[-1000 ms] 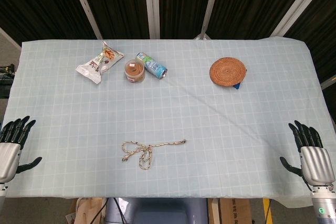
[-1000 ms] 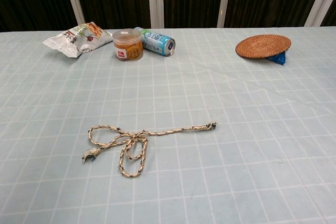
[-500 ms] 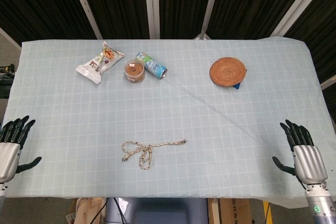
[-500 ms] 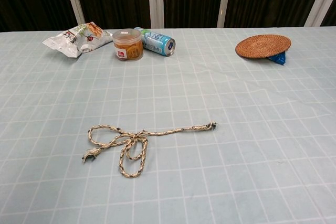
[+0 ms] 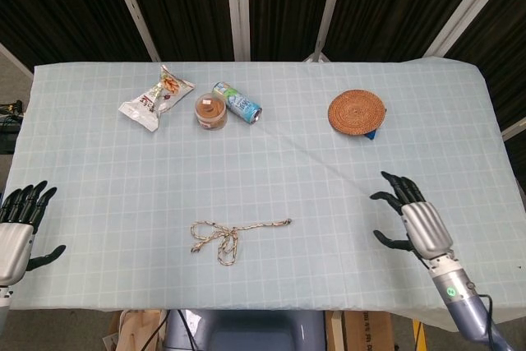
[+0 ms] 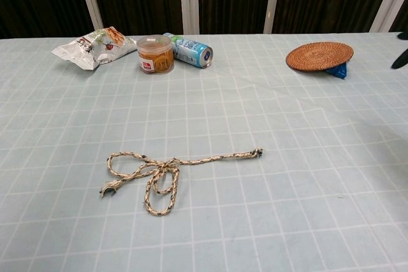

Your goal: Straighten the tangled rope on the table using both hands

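Since the earlier frames the right hand [image 5: 419, 223] has been brought inward from the table's right edge and is now seen over the cloth, well right of the rope; the rope and the left hand are unchanged.

Rope [image 5: 230, 236] is seen lying on the near-centre part of the tablecloth [image 5: 329, 203], slightly left of middle. Its left part is tangled into 2 loops around a knot; 1 straight tail is stretched out to the right, ending in a frayed tip. Rope is touched by neither hand.

Right hand: fingers spread apart, nothing held, palm side turned toward the table. In the chest view only dark fingertips [image 6: 401, 59] are caught at the right edge.

Left hand [image 5: 18, 232]: seen at the table's left edge, well apart from the rope, fingers spread, thumb out to the side, nothing held.

Far side of the table, left of centre: snack bag [image 5: 156, 97], small jar [image 5: 211, 112] with a clear lid and orange contents just beside it, and a blue can [image 5: 238, 102] lying on its side, touching or nearly touching the jar. Far right: woven round mat [image 5: 356, 111] resting partly over a blue object [image 5: 371, 132].
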Controlling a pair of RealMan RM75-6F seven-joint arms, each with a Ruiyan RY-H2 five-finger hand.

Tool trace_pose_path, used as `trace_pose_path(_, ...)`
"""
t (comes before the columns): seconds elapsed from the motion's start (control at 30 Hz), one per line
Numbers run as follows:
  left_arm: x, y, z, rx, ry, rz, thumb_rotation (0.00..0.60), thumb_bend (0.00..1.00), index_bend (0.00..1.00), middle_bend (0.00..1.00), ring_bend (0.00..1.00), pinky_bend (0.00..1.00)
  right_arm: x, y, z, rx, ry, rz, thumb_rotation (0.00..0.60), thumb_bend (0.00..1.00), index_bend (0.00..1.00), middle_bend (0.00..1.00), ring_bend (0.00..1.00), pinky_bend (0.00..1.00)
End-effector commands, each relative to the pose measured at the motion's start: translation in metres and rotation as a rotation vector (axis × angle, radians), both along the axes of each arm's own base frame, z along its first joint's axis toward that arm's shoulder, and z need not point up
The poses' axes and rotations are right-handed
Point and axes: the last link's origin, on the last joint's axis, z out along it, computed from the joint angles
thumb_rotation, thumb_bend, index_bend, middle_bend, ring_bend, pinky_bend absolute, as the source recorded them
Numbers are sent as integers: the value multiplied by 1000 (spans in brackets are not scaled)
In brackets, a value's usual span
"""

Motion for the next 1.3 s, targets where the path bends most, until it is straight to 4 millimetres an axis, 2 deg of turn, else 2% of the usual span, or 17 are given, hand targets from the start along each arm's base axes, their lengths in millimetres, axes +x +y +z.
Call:
trace_pose_path(0.03, 0, 0, 0, -1, 0, -1, 600, 71, 0, 0, 0, 0, 21, -14, -22, 39, -14, 33, 600, 290, 399, 115, 0, 0)
trace_pose_path(0.2, 0, 1, 0, -4, -2, -4, 600, 71, 0, 0, 0, 0, 42, -24, -53, 92, -7, 57, 600, 291, 422, 125, 0, 0)
trace_pose_path(0.43, 0, 1, 0, -7, -14, -1, 600, 71, 0, 0, 0, 0, 58, -32, -86, 132, 9, 56, 600, 291, 435, 133, 0, 0)
trace_pose_path(1.07, -2, 5, -2, -25, -26, 11, 600, 72, 0, 0, 0, 0, 95, -37, -151, 199, -25, 43, 600, 294, 485, 150, 0, 0)
trace_pose_path(1.3, -2, 6, -2, -32, -36, 17, 600, 72, 0, 0, 0, 0, 104, -41, -165, 199, -16, 42, 600, 347, 518, 151, 0, 0)
